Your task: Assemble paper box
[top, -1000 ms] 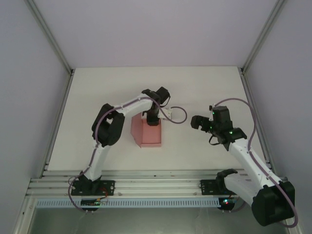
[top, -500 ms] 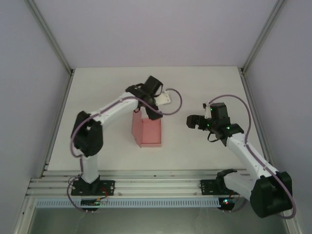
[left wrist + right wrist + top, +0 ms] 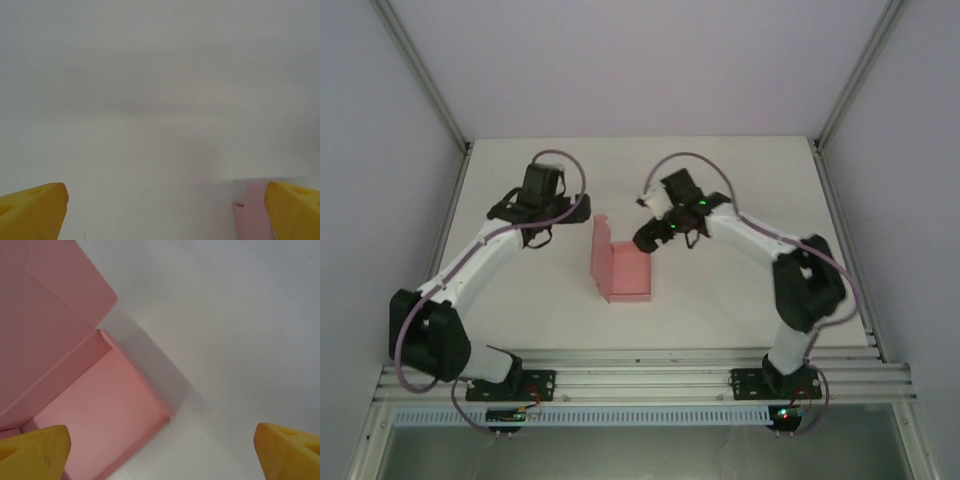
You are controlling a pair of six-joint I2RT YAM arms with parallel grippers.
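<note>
The pink box [image 3: 625, 275] rests on the surface [image 3: 720, 300] just below the right claw [image 3: 161, 426]. Its walls are up, and one flap [image 3: 601, 240] stands unfolded. Both claws gape wide and empty, with the left claw [image 3: 165, 186] well off to the side. Closing the box seems to be what remains.

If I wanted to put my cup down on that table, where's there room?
Bare table runs along the back wall, beyond both grippers, and in front of the paper box up to the rail. Crowded: the middle, where the right gripper hangs at the box's far corner and the left gripper hovers to its left.
</note>
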